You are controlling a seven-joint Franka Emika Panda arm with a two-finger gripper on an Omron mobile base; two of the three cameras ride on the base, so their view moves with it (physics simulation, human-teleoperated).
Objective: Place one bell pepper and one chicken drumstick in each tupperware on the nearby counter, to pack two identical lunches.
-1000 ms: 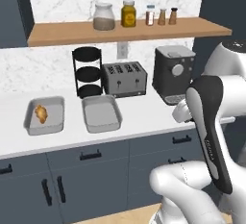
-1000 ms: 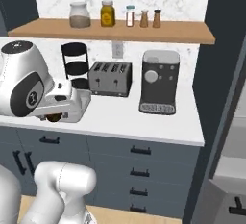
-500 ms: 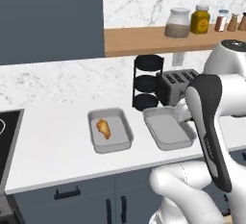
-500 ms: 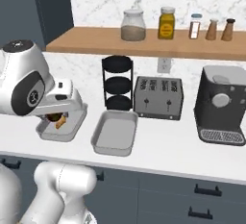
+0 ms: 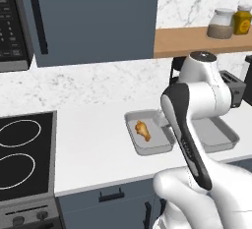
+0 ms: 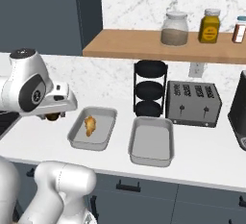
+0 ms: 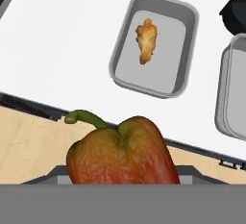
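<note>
While a red bell pepper (image 7: 122, 151) sat gripped in the gripper (image 7: 123, 182), its jaws partly closed around it, the hand hung above the counter's (image 7: 72, 50) front edge, camera looking down. Beyond, a chicken drumstick (image 7: 146, 41) lay in the nearer tupperware (image 7: 185, 59). The white arm (image 6: 33, 91) reached out level from its shoulder.

2 tupperware (image 6: 92, 128) (image 6: 151, 142), 1 chicken drumstick (image 6: 90, 125), 1 bell pepper (image 7: 122, 153), 1 toaster (image 6: 193, 104).
</note>
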